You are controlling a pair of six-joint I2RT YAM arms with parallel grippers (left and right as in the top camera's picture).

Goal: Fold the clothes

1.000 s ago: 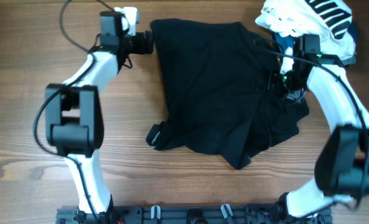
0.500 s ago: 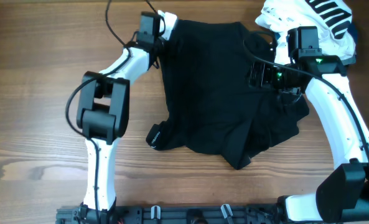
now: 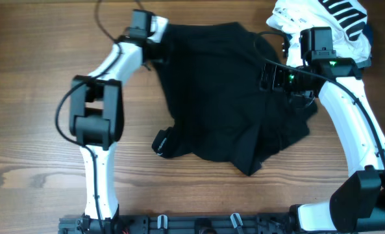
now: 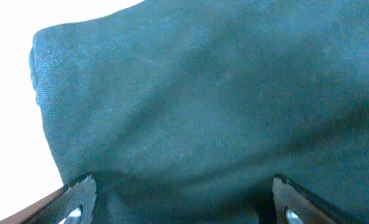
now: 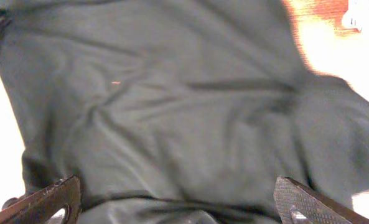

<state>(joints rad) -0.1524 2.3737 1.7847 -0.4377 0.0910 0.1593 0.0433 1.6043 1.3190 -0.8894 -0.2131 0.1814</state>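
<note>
left claw [image 4: 181, 202] is released, its tips standing wide with black cloth filling the space ahead of them and nothing pinched that i can see; it sits at the far left corner of the garment [image 3: 224, 97]. right claw [image 5: 178, 205] is released too, tips wide apart, hovering over the garment's right side, close to the striped cloth [image 3: 322, 16] heaped in the far right corner of the desk [image 3: 36, 78]. the garment lies flat but rumpled across the middle of the desk, reaching nearly to the far edge, its near end bunched into uneven lobes and a small flap turned out at the near left. i judge we are still spreading the cloth: the left claw is dragging its far left corner to the left while the right claw hovers, with no fold made yet. next i would need each claw to drop onto a far corner, bite only the top layers, then lift together and carry that edge toward the near edge without dragging the whole piece. the right side is creased and may want smoothing first. i can read no label, brand or writing on the garment in any view.
</note>
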